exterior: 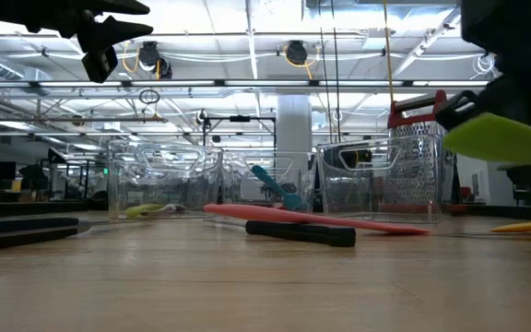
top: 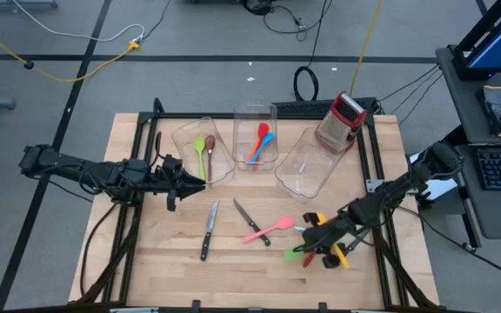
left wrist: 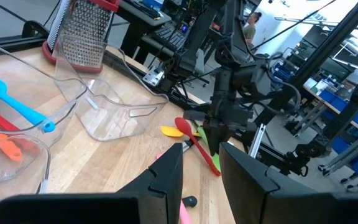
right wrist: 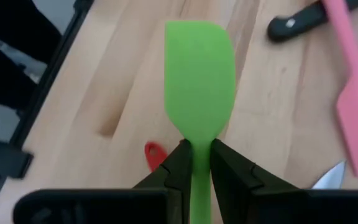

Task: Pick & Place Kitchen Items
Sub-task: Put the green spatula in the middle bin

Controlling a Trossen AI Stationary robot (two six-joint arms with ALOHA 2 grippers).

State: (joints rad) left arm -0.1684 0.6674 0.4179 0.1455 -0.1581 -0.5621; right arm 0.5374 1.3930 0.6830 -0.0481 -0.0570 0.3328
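While its jaws pinch the neck of a green spatula, the right gripper hangs just above the wooden table — well apart from the box grater, beyond the clear bin beside it. A pink spatula and two knives lie farther from the grater. The left gripper, jaws slightly parted and empty, waits over the table — across all three bins from the grater.
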